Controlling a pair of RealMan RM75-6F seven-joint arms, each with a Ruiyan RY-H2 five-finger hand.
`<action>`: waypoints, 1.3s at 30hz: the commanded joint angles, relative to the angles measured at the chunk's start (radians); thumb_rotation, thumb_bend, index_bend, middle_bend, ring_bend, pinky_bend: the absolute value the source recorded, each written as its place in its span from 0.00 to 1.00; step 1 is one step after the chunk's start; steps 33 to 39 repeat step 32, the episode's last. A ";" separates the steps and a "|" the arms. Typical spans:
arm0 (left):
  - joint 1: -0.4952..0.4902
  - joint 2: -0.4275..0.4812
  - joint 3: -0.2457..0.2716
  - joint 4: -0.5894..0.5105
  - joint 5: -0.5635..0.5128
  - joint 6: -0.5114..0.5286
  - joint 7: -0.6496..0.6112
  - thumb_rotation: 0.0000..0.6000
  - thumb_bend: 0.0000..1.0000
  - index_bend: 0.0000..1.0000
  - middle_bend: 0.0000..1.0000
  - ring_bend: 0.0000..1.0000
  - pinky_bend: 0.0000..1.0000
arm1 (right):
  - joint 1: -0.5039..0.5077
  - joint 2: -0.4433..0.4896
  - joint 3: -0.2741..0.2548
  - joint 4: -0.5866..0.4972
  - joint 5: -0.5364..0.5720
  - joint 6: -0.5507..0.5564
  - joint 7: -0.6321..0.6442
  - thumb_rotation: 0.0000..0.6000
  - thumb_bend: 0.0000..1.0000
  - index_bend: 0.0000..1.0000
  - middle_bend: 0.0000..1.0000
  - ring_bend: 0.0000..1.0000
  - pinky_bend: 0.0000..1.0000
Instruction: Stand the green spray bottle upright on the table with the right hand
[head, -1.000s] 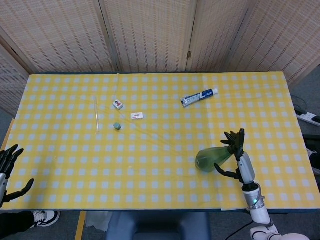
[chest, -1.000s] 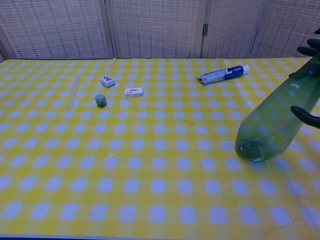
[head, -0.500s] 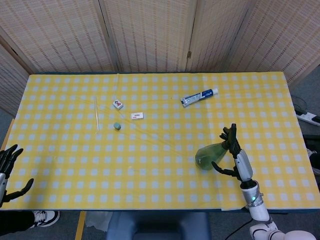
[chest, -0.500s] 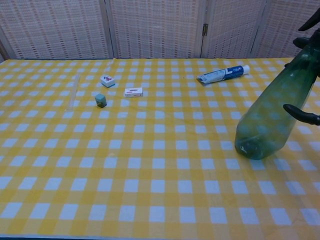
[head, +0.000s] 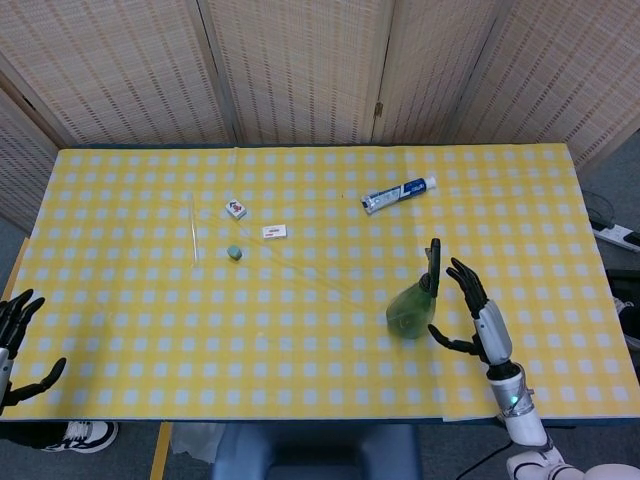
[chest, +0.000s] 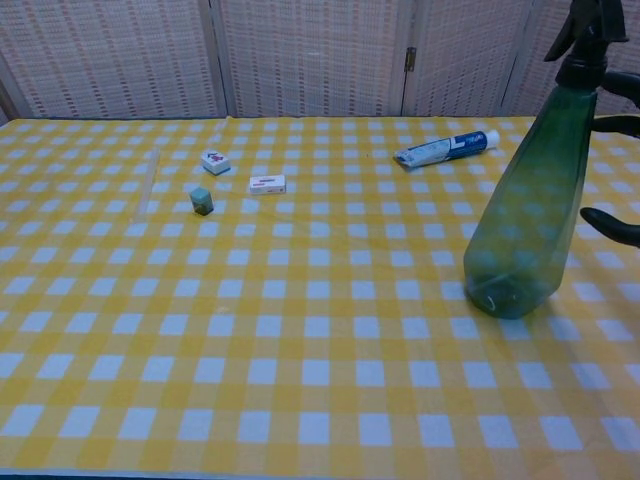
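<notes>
Head view shows a rectangular table covered with a yellow-and-white checked cloth (head: 300, 300), backed by folding screens of woven beige wicker panels (head: 300, 70). Grey floor is visible past the right edge, with a white power strip (head: 615, 235) lying on it.

The translucent green plastic spray bottle with a black trigger nozzle (head: 413, 305) stands on its base on the near right part of the cloth, close to upright with a slight lean. In the chest view the bottle (chest: 530, 210) rises from the cloth to the top of the frame, nozzle uppermost.

The right hand (head: 470, 315) is just beside the bottle on its right, fingers spread apart; whether any finger touches the bottle cannot be told. The left hand (head: 18, 345) is over the near left corner of the table, fingers apart, holding nothing.

Further back lie a blue-and-white toothpaste tube (head: 399, 193), a small white tile with red marking (head: 236, 208), a flat white packet (head: 275, 232), a small teal cube (head: 234, 252) and a thin clear rod (head: 192, 228), all well apart from the bottle
</notes>
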 joint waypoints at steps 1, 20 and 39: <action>0.000 0.000 0.000 -0.001 0.002 0.001 0.005 0.84 0.38 0.00 0.00 0.00 0.00 | -0.027 0.023 -0.014 -0.008 -0.001 0.013 -0.004 1.00 0.31 0.00 0.00 0.13 0.00; 0.006 -0.058 -0.004 -0.007 0.015 0.014 0.193 0.84 0.38 0.00 0.00 0.00 0.00 | -0.181 0.713 -0.092 -0.837 0.178 -0.194 -0.982 1.00 0.31 0.00 0.00 0.05 0.00; 0.003 -0.073 -0.006 -0.024 -0.022 -0.023 0.260 0.83 0.38 0.00 0.00 0.00 0.00 | -0.217 0.693 -0.048 -0.846 0.148 -0.146 -0.925 1.00 0.31 0.00 0.00 0.03 0.00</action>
